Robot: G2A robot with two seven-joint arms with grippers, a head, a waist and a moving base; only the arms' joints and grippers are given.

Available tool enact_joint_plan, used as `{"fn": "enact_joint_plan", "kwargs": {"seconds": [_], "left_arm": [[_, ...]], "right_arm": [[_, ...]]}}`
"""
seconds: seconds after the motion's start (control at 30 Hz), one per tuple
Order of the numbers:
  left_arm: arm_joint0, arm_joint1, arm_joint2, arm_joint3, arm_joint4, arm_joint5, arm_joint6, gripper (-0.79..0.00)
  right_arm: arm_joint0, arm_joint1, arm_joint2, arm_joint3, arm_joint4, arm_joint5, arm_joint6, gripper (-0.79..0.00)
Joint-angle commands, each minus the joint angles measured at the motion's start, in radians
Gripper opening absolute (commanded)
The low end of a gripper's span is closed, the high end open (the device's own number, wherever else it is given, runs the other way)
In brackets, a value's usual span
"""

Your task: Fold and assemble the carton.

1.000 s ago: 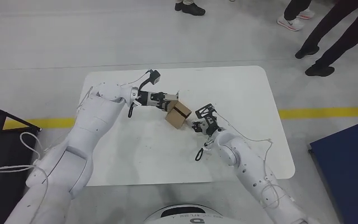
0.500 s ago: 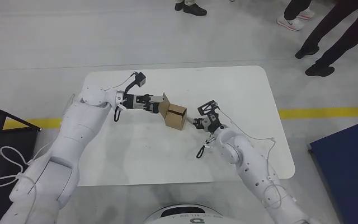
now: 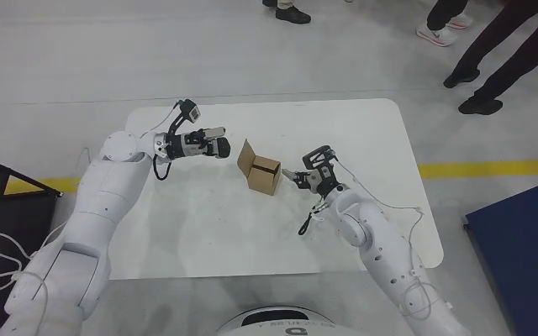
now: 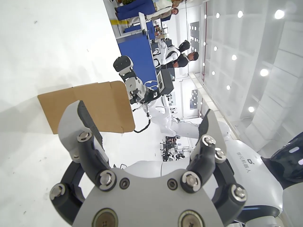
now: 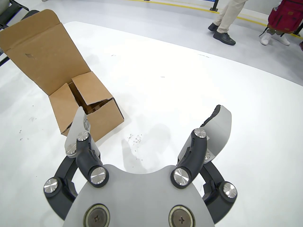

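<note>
The brown carton (image 3: 259, 170) sits near the middle of the white table (image 3: 370, 134). Its big lid flap stands up and its top is open. The left gripper (image 4: 143, 111) is near the lid side, not touching, fingers spread wide. The right gripper (image 5: 150, 111) is just beside the other side, fingers spread wide too, holding nothing
</note>
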Motion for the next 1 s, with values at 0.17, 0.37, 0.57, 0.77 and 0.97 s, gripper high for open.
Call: {"fn": "enact_joint_plan", "kwargs": {"seconds": [0.17, 0.37, 0.57, 0.77, 0.97], "left_arm": [[0.0, 0.0, 0.0, 0.0, 0.0, 0.0, 0.0, 0.0], [0.052, 0.032, -0.049, -0.009, 0.157, -0.112, 0.11, 0.0], [0.078, 0.049, -0.055, -0.109, 0.297, -0.133, 0.154, 0.0], [0.058, 0.044, -0.012, -0.193, 0.482, -0.056, 0.248, -0.243], [0.026, 0.028, 0.04, -0.215, 0.564, 0.0, 0.274, -0.363]], "right_arm": [[0.0, 0.0, 0.0, 0.0, 0.0, 0.0, 0.0, 0.0], [0.006, 0.0, 0.022, 0.059, 0.109, -0.08, -0.042, 0.0], [0.028, -0.004, 0.008, 0.084, 0.114, -0.102, -0.071, 0.0], [0.048, -0.009, -0.014, 0.108, 0.17, -0.169, -0.064, 0.0], [0.072, -0.013, -0.048, 0.169, 0.175, -0.221, -0.015, 0.0]]}}
